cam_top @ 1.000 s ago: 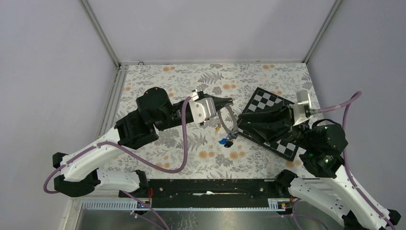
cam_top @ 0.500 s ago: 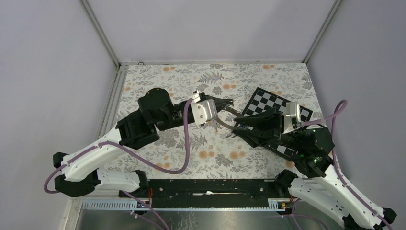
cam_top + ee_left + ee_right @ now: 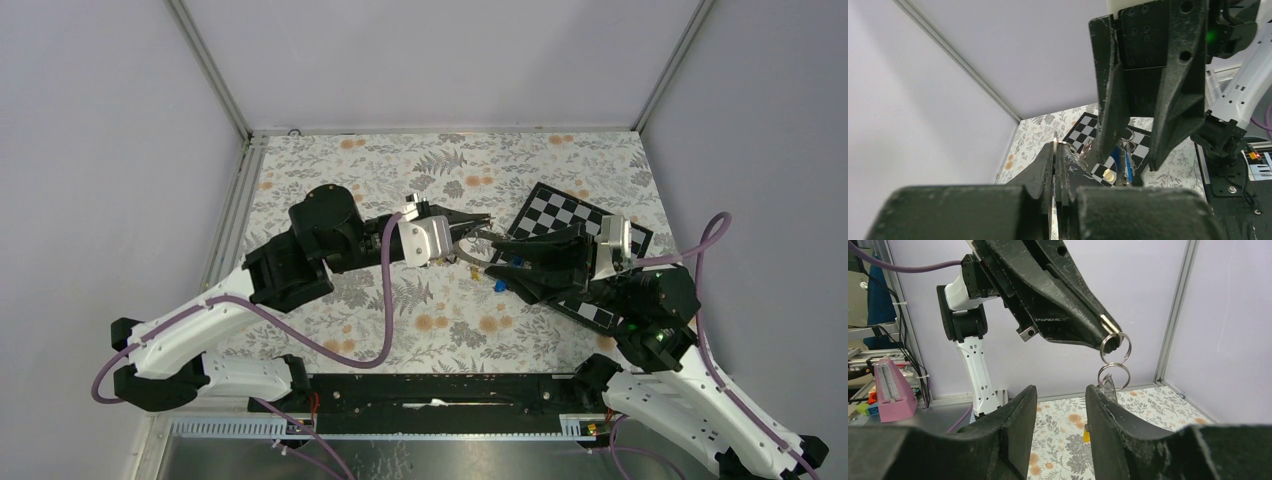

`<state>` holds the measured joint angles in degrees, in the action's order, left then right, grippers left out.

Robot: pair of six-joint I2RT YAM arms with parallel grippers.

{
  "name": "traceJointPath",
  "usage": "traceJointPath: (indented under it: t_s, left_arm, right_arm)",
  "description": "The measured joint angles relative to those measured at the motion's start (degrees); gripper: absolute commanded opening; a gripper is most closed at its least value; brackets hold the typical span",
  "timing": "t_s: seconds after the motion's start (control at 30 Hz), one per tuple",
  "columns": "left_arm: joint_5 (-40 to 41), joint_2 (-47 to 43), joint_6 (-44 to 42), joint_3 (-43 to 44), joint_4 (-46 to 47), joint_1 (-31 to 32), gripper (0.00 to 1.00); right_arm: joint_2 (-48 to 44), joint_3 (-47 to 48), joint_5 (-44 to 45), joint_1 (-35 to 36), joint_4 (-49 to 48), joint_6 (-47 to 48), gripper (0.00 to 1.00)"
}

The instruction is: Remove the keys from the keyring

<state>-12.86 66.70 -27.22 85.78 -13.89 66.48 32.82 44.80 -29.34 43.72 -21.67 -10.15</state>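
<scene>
Pinching keyring (image 3: pixel 1115 362): left gripper (image 3: pixel 1108 331); right gripper (image 3: pixel 1062 390) parted

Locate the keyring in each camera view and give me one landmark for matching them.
Top external: just right of centre, the keyring is a grey arc between the two arms.
Left wrist: lower centre, a silver arc in front of the camera.
Right wrist: upper right of centre, with a second ring hanging below it.
Shared landmark: the left gripper, shut on the keyring in every view.

Black-and-white checkerboard (image 3: pixel 560 212) on the floral tablecloth (image 3: pixel 340 170), right of centre.
</scene>
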Motion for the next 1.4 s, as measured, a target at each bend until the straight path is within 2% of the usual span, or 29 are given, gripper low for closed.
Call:
traceJointPath:
  t_s: [0.53,1.07,1.4]
  left_arm:
    - [-6.8,-1.7,-2.5,-2.8,0.6,0.0,0.00]
    - [-7.8,-1.8,-1.8,-3.0,0.8,0.0,0.00]
    - [-7.1,-1.8,-1.3,-3.0,1.1,0.4,0.00]
  right_arm:
    - [0.4,0.0,0.4,0.0,0.8,1.4,0.47]
    - [1.9,-0.1,1.9,0.0,-1.2,-1.1,0.37]
    - [2.6,-0.2,1.6,0.0,-2.8,-3.5,0.36]
